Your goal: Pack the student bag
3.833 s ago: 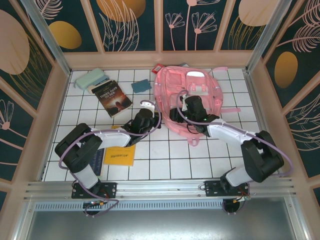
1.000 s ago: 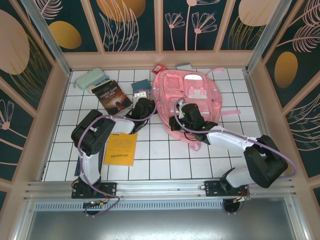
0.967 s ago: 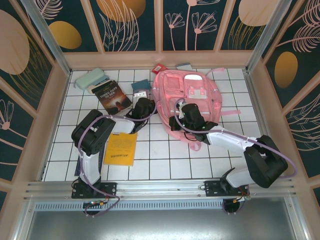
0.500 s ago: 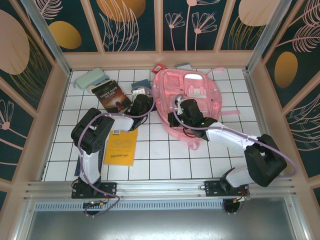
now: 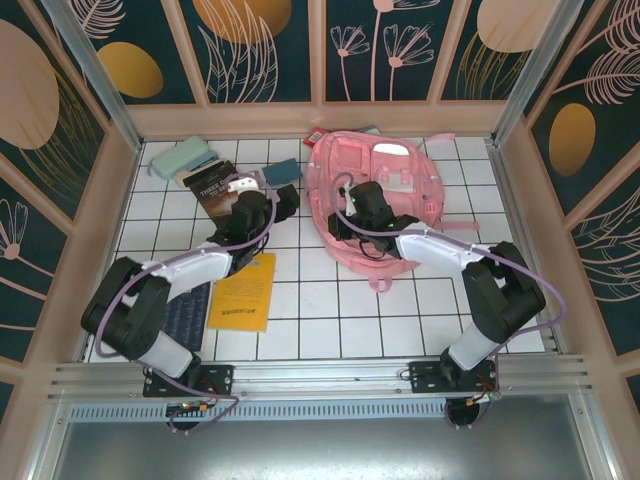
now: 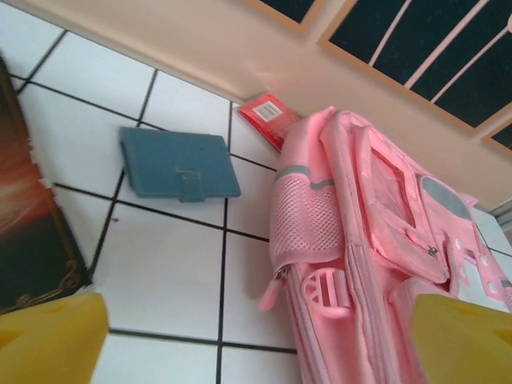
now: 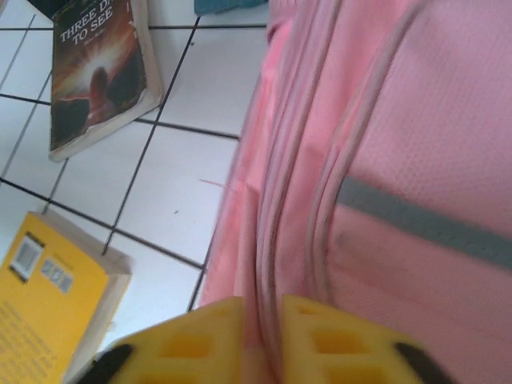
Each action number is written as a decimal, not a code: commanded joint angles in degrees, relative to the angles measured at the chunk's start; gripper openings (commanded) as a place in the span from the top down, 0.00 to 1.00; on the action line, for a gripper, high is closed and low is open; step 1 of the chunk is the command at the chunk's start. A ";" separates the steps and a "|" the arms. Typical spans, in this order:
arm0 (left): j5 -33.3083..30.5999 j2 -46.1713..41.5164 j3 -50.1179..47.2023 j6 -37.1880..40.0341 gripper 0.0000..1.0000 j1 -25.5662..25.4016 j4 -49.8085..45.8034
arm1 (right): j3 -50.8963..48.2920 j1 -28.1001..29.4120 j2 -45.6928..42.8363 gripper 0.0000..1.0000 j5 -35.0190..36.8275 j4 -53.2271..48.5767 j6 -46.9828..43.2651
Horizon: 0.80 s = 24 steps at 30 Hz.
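The student bag (image 5: pixel 390 190) is a big pink backpack lying flat at the back of the tiled table. My left gripper (image 5: pixel 283 200) hovers just off the bag's left side, open, its yellow fingers (image 6: pixel 50 336) spread wide with nothing between them. Ahead of it in the left wrist view are the bag (image 6: pixel 376 216), its mesh side pocket, a pink zip pull (image 6: pixel 276 292) and a buckle. My right gripper (image 5: pixel 345 215) is at the bag's near-left edge. In the right wrist view the right gripper (image 7: pixel 262 320) is slightly open over a pink seam of the bag (image 7: pixel 400 136).
A dark book (image 5: pixel 215 190) lies partly under my left arm, with a yellow book (image 5: pixel 243 295) nearer the front. A blue wallet (image 6: pixel 180 164) and a red packet (image 6: pixel 270 118) sit by the back wall, and a green case (image 5: pixel 180 157) at the back left. Wooden walls ring the table.
My left gripper has drawn back to the left, away from the bag, and opened. My right gripper has stayed at the bag's left edge and is less open than before.
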 commanded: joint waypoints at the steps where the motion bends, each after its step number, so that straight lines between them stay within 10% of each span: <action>1: -4.60 -5.24 -3.64 -0.76 0.01 0.01 -9.18 | 3.01 -0.79 0.05 0.62 0.90 0.46 -1.82; 12: -18.83 -22.69 -12.07 -13.45 0.01 0.18 -35.80 | -0.90 9.20 -3.69 0.48 4.86 5.66 1.03; 24: -7.43 -26.19 -18.80 -21.61 0.02 0.27 -38.52 | -2.92 21.20 6.57 0.45 0.55 12.83 4.14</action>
